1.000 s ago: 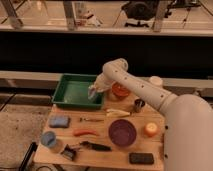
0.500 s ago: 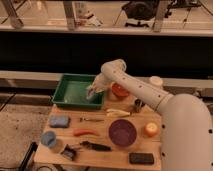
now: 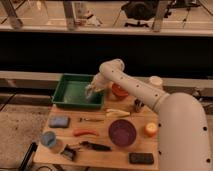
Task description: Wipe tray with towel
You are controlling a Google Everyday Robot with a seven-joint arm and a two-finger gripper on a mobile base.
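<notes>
A green tray [image 3: 70,93] sits at the back left of the wooden table. My gripper [image 3: 92,92] reaches down into the tray's right part from the white arm [image 3: 131,86]. A pale towel [image 3: 90,93] is bunched under it against the tray floor near the right wall. The gripper appears shut on the towel.
An orange bowl [image 3: 119,91] stands right of the tray. On the table: a blue sponge [image 3: 59,121], a red pepper [image 3: 84,133], a purple plate [image 3: 123,132], a banana [image 3: 117,113], an orange fruit [image 3: 150,129], a black object [image 3: 141,158], a blue cup [image 3: 49,140], a white cup [image 3: 156,81].
The gripper with the towel has shifted slightly left inside the tray's right part. Nothing else moved.
</notes>
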